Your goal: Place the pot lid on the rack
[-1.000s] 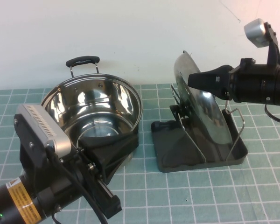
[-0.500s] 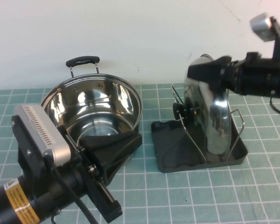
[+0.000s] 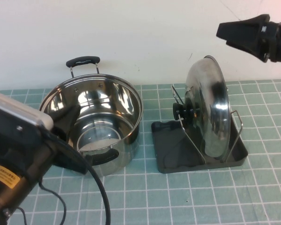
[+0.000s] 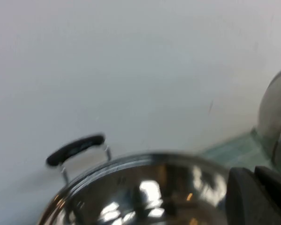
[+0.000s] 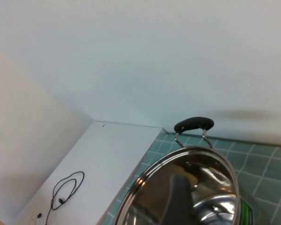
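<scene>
The right gripper (image 3: 225, 32), at two o'clock in the high view, is cut by the picture's right edge, and its dark fingers merge into one wedge, so their gap is unreadable. The left gripper (image 3: 68, 115), at eight o'clock, sits against the steel pot (image 3: 96, 117) near its rim and hides part of it; its fingers cannot be made out. The left wrist view is blurred: the pot there runs off the lower edge. The pot lid (image 3: 207, 112) covers the middle wire loops of the rack (image 3: 168, 161). The pot's near handle is partly hidden by the left arm.
</scene>
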You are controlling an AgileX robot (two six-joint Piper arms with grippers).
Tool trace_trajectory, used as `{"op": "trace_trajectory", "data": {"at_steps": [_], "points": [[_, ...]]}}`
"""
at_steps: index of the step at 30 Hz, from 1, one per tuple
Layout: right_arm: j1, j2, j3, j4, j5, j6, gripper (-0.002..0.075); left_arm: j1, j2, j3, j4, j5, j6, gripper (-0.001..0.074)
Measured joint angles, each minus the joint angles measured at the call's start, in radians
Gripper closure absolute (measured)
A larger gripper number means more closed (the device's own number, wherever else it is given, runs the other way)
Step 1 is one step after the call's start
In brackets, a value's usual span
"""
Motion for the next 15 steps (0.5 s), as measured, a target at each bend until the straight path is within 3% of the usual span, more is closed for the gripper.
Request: {"op": "trace_trajectory", "data": {"at_steps": [4, 8, 11, 15], "points": [[-0.013, -0.016, -0.053, -0.004, 0.01, -0.066, 0.029, 0.0, -0.007, 0.0, -0.191, 0.122, 0.254, 0.0736], [-0.039, -0.07, -0.157, -0.094, 0.043, -0.148, 0.0529, 0.0, -0.043, -0.019, -0.514, 0.269, 0.548, 0.0736], [-0.055, -0.123, -0.255, -0.329, 0.071, -0.144, 0.0669, 0.0, -0.079, -0.059, -0.817, 0.405, 0.798, 0.0736], [-0.061, -0.199, -0.38, -0.784, 0.136, -0.024, 0.0711, 0.0, -0.136, -0.101, -1.188, 0.461, 1.086, 0.0736]]}}
